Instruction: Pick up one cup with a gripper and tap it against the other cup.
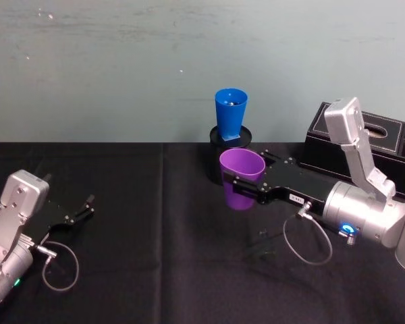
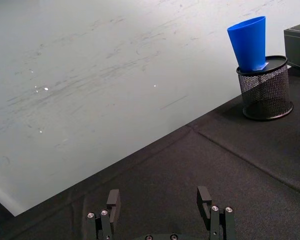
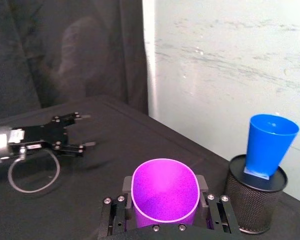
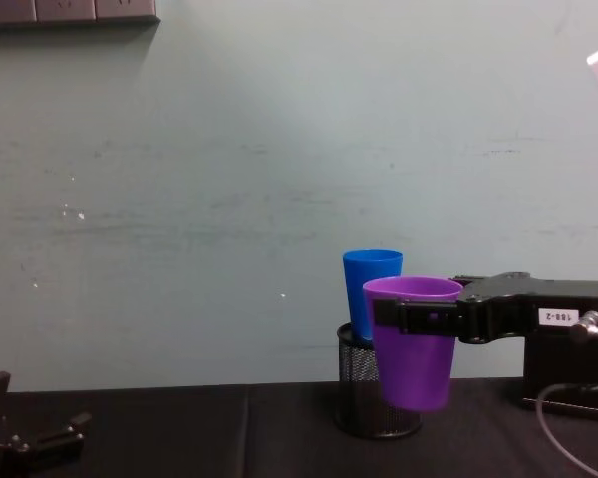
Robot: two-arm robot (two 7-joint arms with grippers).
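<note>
Right end effector grips the purple cup, left end effector idles open; a hard tap could topple the blue cup at twelve o'clock.

Only one readable text: white label marked "188-2", on the black body of the right gripper. From the head view it's too small to read.

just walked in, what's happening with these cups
The right end effector is shut on the purple cup, holding it upright above the table, close to the blue cup but apart from it. The blue cup sits on an upturned black mesh holder. The left end effector sits open, far left.
</note>
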